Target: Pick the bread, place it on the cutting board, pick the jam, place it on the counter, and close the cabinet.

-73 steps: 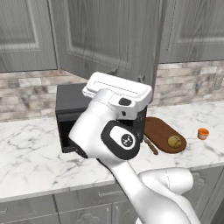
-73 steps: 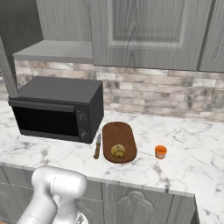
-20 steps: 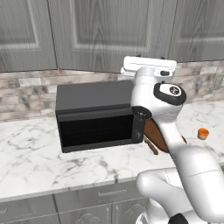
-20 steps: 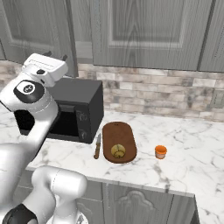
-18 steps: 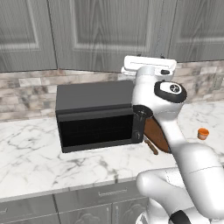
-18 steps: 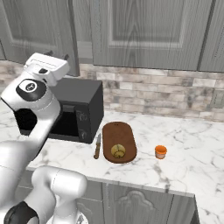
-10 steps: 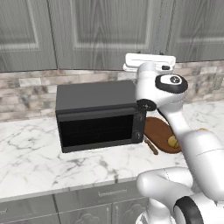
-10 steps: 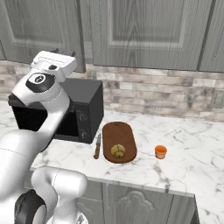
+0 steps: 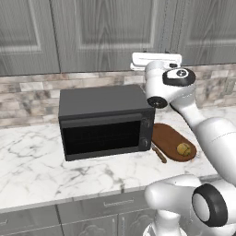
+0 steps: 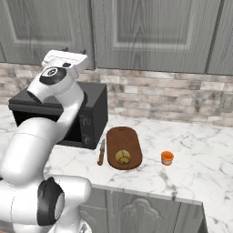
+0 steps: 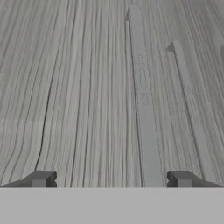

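Bread [image 10: 122,157] on board [image 10: 123,146], jam [image 10: 167,158] on counter [image 10: 200,154]; gripper [image 11: 111,179], fingers wide and empty, faces the not quite shut cabinet [image 10: 154,32].

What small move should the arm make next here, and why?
Probably a short push of the gripper forward against the cabinet door. The bread already lies on the cutting board, the jam stands on the counter, and one cabinet door still looks slightly ajar, with the open fingers close against the door's wood grain. Only closing that door fully seems left to do.
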You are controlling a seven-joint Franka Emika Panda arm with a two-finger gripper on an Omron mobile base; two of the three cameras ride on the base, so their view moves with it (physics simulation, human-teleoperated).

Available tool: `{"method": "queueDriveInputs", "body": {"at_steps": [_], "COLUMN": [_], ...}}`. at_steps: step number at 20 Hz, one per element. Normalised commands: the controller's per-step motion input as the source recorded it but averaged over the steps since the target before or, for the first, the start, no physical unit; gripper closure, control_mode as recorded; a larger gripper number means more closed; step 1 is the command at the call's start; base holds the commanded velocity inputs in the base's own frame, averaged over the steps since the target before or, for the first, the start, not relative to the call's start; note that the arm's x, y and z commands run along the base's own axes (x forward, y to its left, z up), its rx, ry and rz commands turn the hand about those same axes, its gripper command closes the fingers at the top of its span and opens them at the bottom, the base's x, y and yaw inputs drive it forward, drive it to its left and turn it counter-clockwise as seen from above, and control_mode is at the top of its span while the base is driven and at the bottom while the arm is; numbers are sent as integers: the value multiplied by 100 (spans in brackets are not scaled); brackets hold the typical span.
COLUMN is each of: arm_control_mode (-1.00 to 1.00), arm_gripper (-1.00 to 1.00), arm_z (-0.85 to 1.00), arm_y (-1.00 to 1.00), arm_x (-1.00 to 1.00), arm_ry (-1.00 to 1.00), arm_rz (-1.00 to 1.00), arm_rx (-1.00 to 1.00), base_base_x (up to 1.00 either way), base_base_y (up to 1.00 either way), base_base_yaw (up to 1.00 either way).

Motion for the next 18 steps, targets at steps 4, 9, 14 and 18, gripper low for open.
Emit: {"method": "queueDriveInputs", "body": {"at_steps": [4,9,14,18], "arm_control_mode": [-100,-100,-100,-100], "arm_gripper": [-100,-100,-100,-100], "arm_z": [0,0,0,0], "arm_y": [-17,-12,-6,-2], "arm_x": [50,45,42,42], "arm_ry": [0,0,0,0], "arm_rz": [4,4,3,3], "arm_rx": [0,0,0,0], "base_base_x": [0,0,0,0], "base_base_y": [0,0,0,0], "base_base_yaw": [0,0,0,0]}}
